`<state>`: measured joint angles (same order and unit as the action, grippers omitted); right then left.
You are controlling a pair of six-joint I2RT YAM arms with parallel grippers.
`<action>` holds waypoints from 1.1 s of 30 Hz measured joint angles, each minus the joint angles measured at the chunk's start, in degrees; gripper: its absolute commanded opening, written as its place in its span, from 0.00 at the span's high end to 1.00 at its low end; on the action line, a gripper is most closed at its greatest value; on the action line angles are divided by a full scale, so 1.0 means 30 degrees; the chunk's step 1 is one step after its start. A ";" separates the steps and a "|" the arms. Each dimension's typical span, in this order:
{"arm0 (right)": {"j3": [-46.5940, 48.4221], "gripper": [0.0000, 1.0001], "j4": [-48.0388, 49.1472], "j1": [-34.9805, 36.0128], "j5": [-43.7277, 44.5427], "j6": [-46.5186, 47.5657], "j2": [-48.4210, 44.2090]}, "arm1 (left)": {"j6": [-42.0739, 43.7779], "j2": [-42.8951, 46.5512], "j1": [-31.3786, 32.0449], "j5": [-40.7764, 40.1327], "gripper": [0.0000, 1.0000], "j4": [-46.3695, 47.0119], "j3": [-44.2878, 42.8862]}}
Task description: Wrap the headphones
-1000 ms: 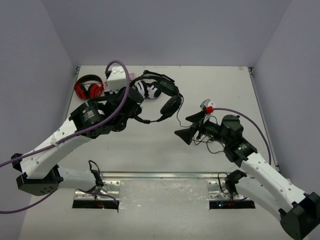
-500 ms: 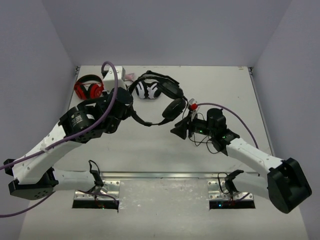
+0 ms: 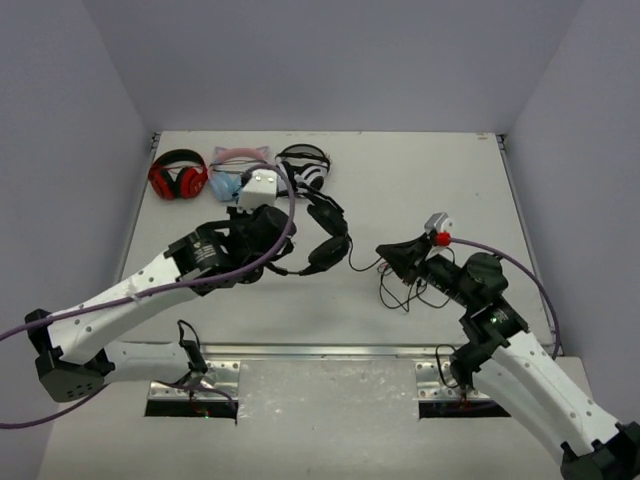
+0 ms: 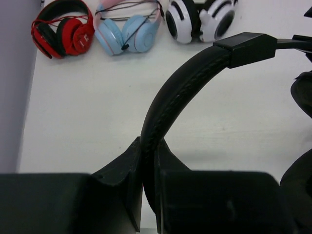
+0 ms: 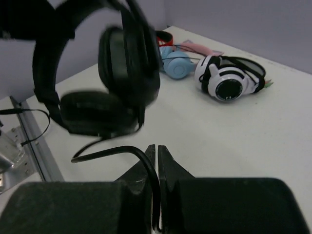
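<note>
One white bench (image 3: pixel 430 180) carries everything. Both arms reach in over its middle.

Left gripper (image 3: pixel 288 238) is clenched on the headphones (image 3: pixel 327 232). In the left wrist view the padded headband (image 4: pixel 185 78) sits pinched between the gripper (image 4: pixel 148 146) fingers, no visible gap, and arcs up and to the right out of them. The ear cups hang toward the right arm (I can't tell whether the lower cup touches the bench).

Right gripper (image 3: pixel 386 252) sits just right of the cups and is closed to a slit on the thin black cable (image 3: pixel 366 264). In the right wrist view the cable (image 5: pixel 112 150) curves in from the left and drops into the narrow slot at the gripper (image 5: pixel 157 151). The headphones (image 5: pixel 129 53) hang just in front of it.

Three other headsets lie in a row along the far edge, well apart from both grippers: red-and-black (image 3: pixel 178 178), pink-and-blue (image 3: pixel 232 170), black-and-white (image 3: pixel 303 165).

Slack cable lies in loose loops (image 3: pixel 400 293) on the bench under the right wrist.
</note>
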<state>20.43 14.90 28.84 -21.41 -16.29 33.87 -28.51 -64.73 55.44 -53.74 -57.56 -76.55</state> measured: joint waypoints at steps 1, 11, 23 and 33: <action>0.0546 0.98 -0.0780 0.0000 0.0597 0.0255 -0.0517 | 0.0590 -0.0226 0.0000 0.0350 1.00 0.0495 0.0736; 0.6346 0.86 -0.6382 0.0000 0.1843 0.2769 0.0918 | 0.5588 -0.3701 0.0146 1.0491 1.00 0.5523 0.4175; 0.6594 0.73 -0.6550 0.0000 -0.0291 0.3366 0.4284 | 0.7147 -0.4131 0.2339 1.5497 1.00 0.6273 0.4175; 0.6572 0.99 -0.6076 0.0029 -0.0568 0.3024 0.7475 | 0.7497 -0.2033 0.2331 1.6604 1.00 0.6798 0.4175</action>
<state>40.14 -3.33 28.93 -23.11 -7.22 56.29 -6.02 -70.83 62.43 -3.92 -37.17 -64.03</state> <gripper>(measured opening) 0.022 0.077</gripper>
